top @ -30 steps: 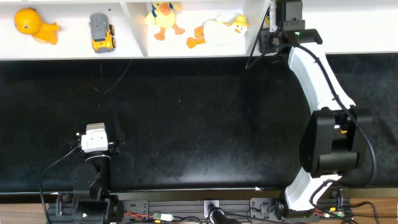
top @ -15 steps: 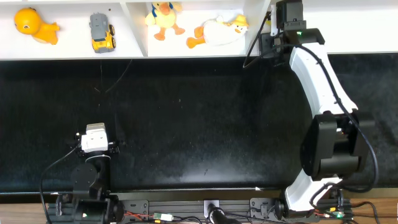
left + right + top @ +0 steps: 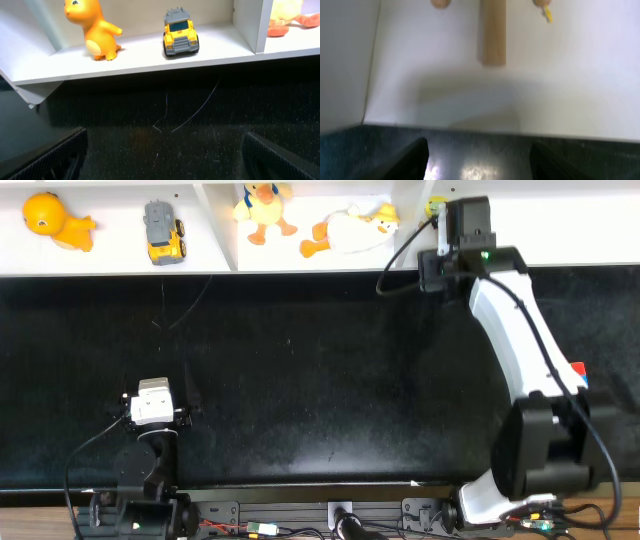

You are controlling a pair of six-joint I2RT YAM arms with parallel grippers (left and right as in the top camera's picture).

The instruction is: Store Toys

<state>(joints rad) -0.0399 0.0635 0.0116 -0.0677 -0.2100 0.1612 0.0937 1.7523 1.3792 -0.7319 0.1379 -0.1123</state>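
looking down on a white shelf point(image 3: 110, 265) running along the far edge of a black mat point(image 3: 320, 380). counting three compartments from the shelf's left end.

finding in the first compartment an orange toy point(image 3: 55, 220) standing near the shelf's left wall. finding a yellow truck point(image 3: 163, 232) just beside it, closer to the first divider, with its nose pointing toward the shelf's front edge. both standing upright and not touching each other.

finding in the second compartment a plush duck point(image 3: 265, 210) sitting up next to the first divider. finding a second plush duck point(image 3: 350, 228) lying on its side closer to the second divider, near the first one with a small gap between.

holding the right gripper point(image 3: 477, 145) low at the front edge of the shelf's third compartment, with its fingers point(image 3: 412, 160) partly open and gripping nothing. seeing past them, deeper on the shelf floor, a wooden piece point(image 3: 493, 32) and a small yellow bit point(image 3: 547, 14) near it. not being able to tell what these two belong to.

resting the left gripper point(image 3: 163, 134) over the mat, well apart from the shelf and facing its first compartment. its fingers point(image 3: 55, 152) spread wide, with only bare mat between them.

noticing a small red and blue thing point(image 3: 577, 370) on the mat, well apart from the shelf and partly hidden by the right arm. not being able to tell what it is.
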